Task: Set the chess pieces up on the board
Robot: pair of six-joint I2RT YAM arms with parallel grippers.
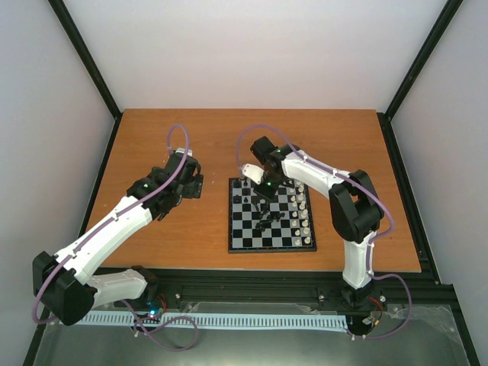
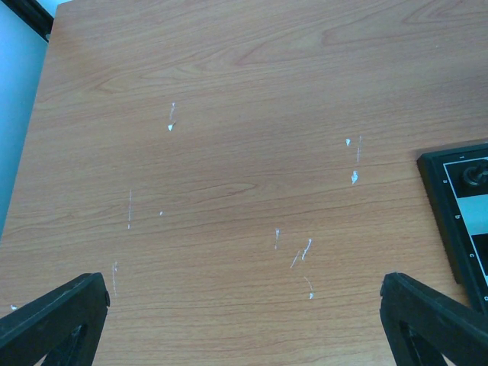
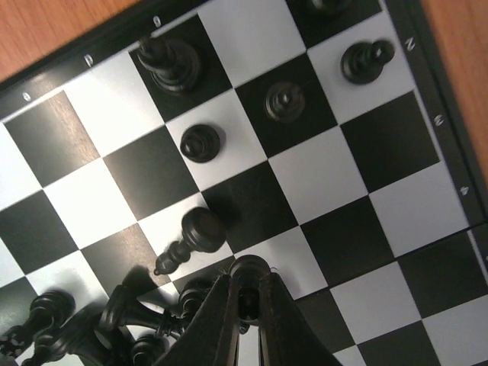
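The board (image 1: 271, 250) lies right of the table's centre. White chess pieces (image 1: 303, 213) line its right side, and black ones (image 1: 263, 219) lie heaped in the middle. My right gripper (image 1: 261, 194) hovers over the board's far left part. In the right wrist view it (image 3: 248, 293) is shut on a black piece (image 3: 250, 271), held just above the squares (image 3: 328, 175). One black piece (image 3: 191, 238) lies toppled beside it. Others stand near the corner (image 3: 169, 62). My left gripper (image 1: 194, 185) is open and empty over bare wood, left of the board (image 2: 457, 198).
More black pieces (image 3: 99, 324) lie in a heap at the lower left of the right wrist view, close to the fingers. The wooden table (image 2: 229, 152) has small white scratches. Black frame posts and white walls enclose the table.
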